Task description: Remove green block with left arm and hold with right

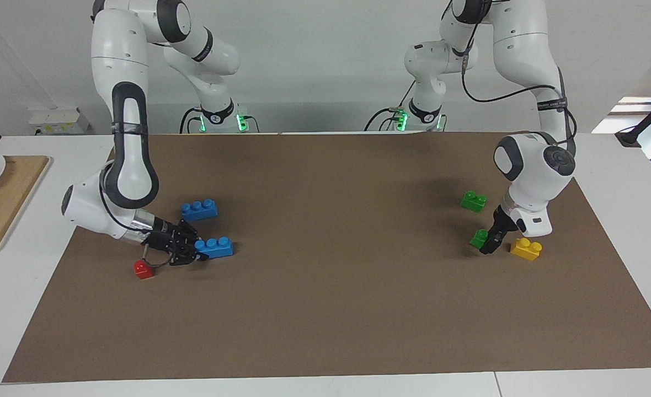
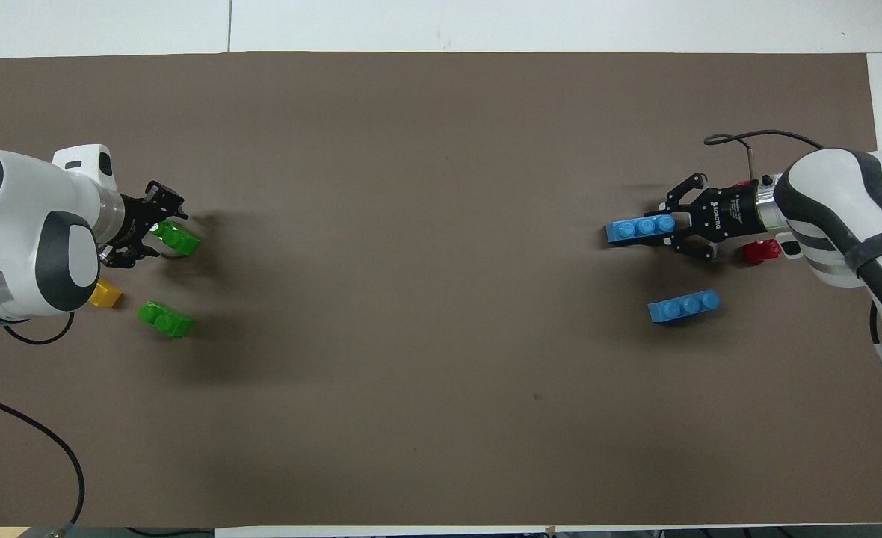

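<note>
A green block (image 1: 478, 238) (image 2: 176, 238) sits between the fingers of my left gripper (image 1: 487, 245) (image 2: 158, 229), resting on the mat at the left arm's end of the table. Its twin green block (image 1: 473, 201) (image 2: 166, 318) lies on the mat nearer to the robots. My right gripper (image 1: 198, 251) (image 2: 664, 226) is low at the right arm's end, opening around one end of a blue three-stud brick (image 1: 217, 247) (image 2: 637, 228).
A yellow brick (image 1: 526, 248) (image 2: 105, 296) lies beside the left gripper, partly under the arm. A second blue brick (image 1: 199, 209) (image 2: 684, 306) and a red block (image 1: 143, 269) (image 2: 761, 252) lie by the right gripper. A wooden board (image 1: 5, 204) lies off the mat.
</note>
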`<move>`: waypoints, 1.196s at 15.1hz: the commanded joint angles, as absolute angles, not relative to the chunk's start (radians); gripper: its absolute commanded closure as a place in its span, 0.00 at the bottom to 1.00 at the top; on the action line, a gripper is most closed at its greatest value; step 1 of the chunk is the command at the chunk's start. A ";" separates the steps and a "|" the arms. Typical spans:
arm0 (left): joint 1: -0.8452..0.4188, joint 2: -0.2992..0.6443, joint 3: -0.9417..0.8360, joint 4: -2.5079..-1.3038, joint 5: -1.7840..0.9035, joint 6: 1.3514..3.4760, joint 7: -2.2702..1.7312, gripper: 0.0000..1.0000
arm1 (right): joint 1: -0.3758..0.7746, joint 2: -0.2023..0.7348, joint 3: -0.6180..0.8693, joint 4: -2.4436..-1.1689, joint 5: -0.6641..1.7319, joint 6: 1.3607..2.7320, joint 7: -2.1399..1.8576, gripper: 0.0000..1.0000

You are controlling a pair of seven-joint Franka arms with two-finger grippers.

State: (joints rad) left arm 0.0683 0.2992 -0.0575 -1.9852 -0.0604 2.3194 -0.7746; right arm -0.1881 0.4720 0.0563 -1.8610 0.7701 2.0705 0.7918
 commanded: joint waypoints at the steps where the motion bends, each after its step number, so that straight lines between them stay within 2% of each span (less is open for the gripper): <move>1: 0.066 0.215 -0.052 -1.980 -0.071 2.206 -0.752 0.00 | -0.175 0.451 0.060 -1.861 0.732 2.085 0.793 0.20; 7: 0.064 0.082 -0.058 -1.911 -0.060 2.022 -0.663 0.00 | -0.172 0.387 0.060 -1.850 0.703 2.079 0.831 0.04; 11: 0.066 -0.004 -0.060 -1.830 -0.009 1.847 -0.352 0.00 | -0.170 0.344 0.061 -1.845 0.648 2.066 0.831 0.03; 16: 0.064 -0.014 -0.074 -1.688 -0.006 1.646 -0.148 0.00 | -0.163 0.273 0.067 -1.818 0.490 2.016 0.711 0.00; 18: 0.064 -0.014 -0.081 -1.675 -0.006 1.621 -0.127 0.00 | -0.161 0.233 0.069 -1.812 0.442 1.993 0.616 0.00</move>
State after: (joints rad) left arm 0.0678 -0.0272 -0.0731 -1.7098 -0.0243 1.6673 -0.1650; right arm -0.1575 0.2813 0.0656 -1.8127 0.4956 2.0250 0.7008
